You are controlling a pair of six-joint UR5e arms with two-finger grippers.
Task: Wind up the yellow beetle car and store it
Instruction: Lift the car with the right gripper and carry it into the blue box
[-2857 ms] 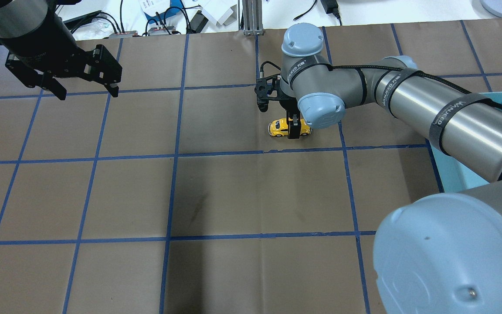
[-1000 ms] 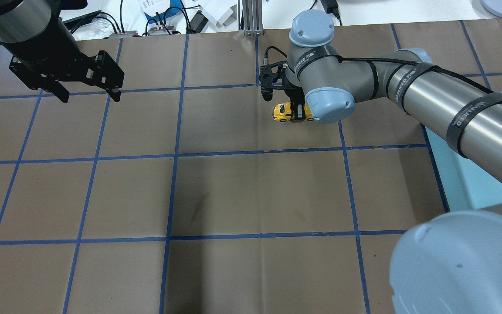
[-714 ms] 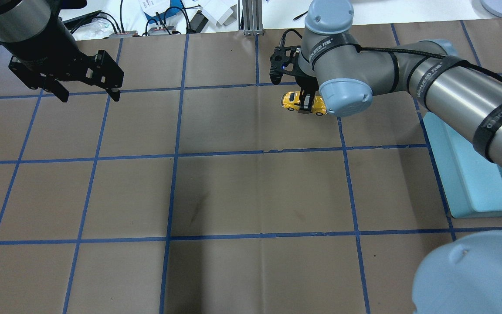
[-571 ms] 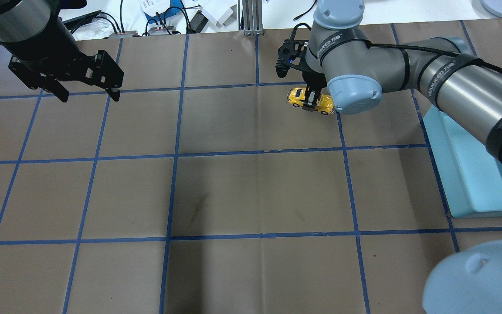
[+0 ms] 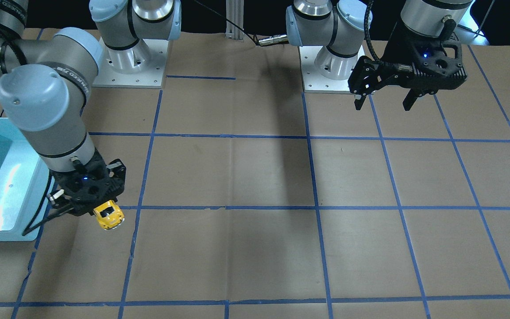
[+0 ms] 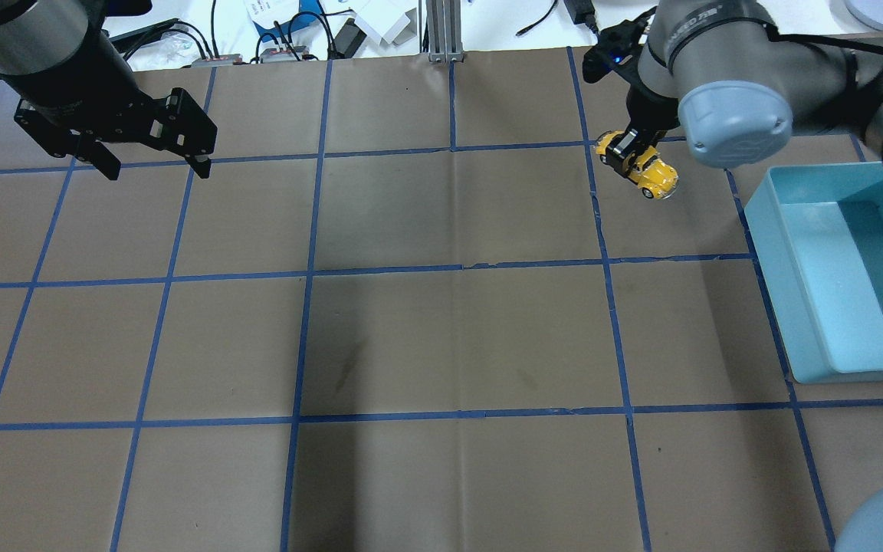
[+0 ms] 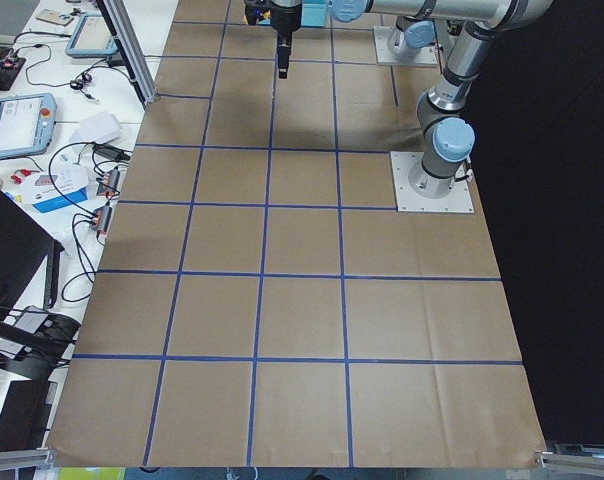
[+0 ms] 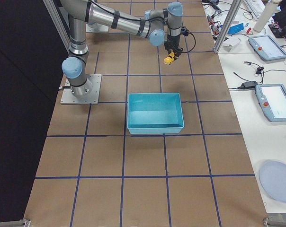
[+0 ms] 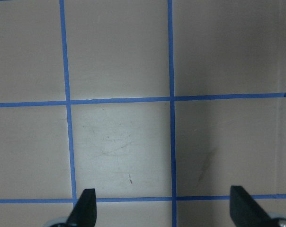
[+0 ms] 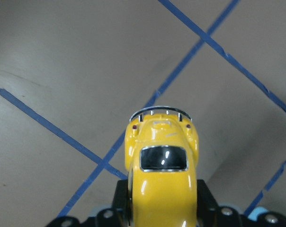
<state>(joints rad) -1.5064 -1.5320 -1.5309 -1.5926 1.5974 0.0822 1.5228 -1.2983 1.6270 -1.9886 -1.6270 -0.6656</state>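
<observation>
The yellow beetle car is small and glossy with dark windows. My right gripper is shut on it and holds it in the air above the brown table, left of the teal bin. It also shows in the front-facing view, in the right exterior view and close up in the right wrist view. My left gripper is open and empty, high over the far left of the table; its fingertips show in the left wrist view.
The teal bin stands open on the table at my right. Blue tape lines mark a grid on the brown paper cover. Cables and devices lie beyond the far edge.
My right gripper has lifted the yellow beetle car off the table and carried it to the right, toward the teal bin, turning it as it went. The left arm has hardly moved.
</observation>
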